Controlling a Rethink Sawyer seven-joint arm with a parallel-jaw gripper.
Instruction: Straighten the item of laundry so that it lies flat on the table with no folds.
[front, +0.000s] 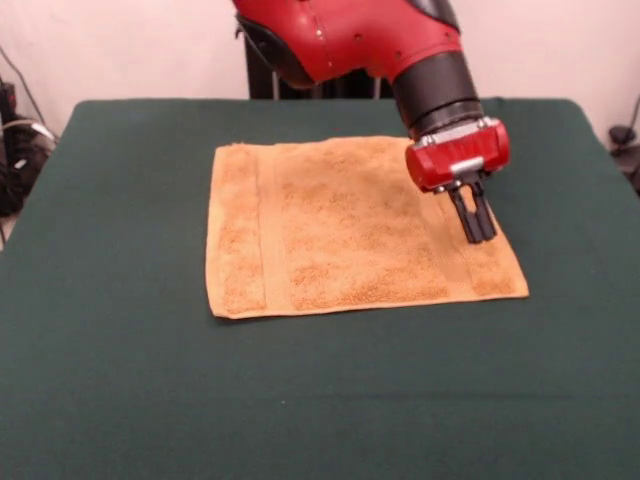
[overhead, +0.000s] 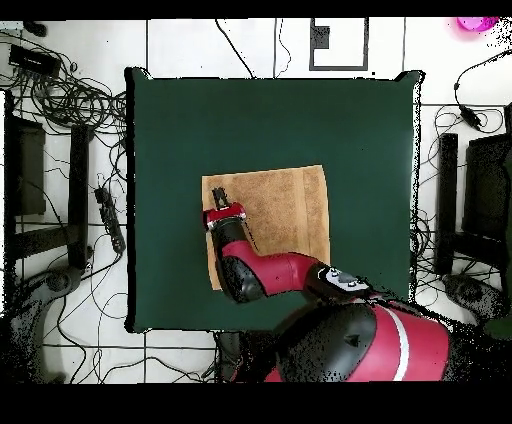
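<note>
1. The towel (front: 350, 228) lies spread near the middle of the table (front: 120, 380), a little toward the robot's side. It looks flat already: 4 corners out, no fold visible in either view, the band stripes running straight.
2. The gripper (front: 478, 232) hangs over the towel's right part in the front view, near the stripe by that edge. Its 2 fingers (front: 469, 222) are pressed together, pinching nothing, and the tips look just above the cloth or barely on it; I cannot tell which.
3. The overhead view puts the gripper (overhead: 222, 195) over the towel (overhead: 285, 205) close to 1 side edge, with the arm (overhead: 260, 272) covering part of the cloth beneath it.
4. Judgement: the task is near done or done. The hidden strip under the arm is the only part unchecked.
5. To do this step well, lift straight up so the tips do not snag the terry loops and drag a new ridge.
6. If a wrinkle shows once the arm clears, pinch only the hem at the nearest corner and pull outward, low and slow.
</note>
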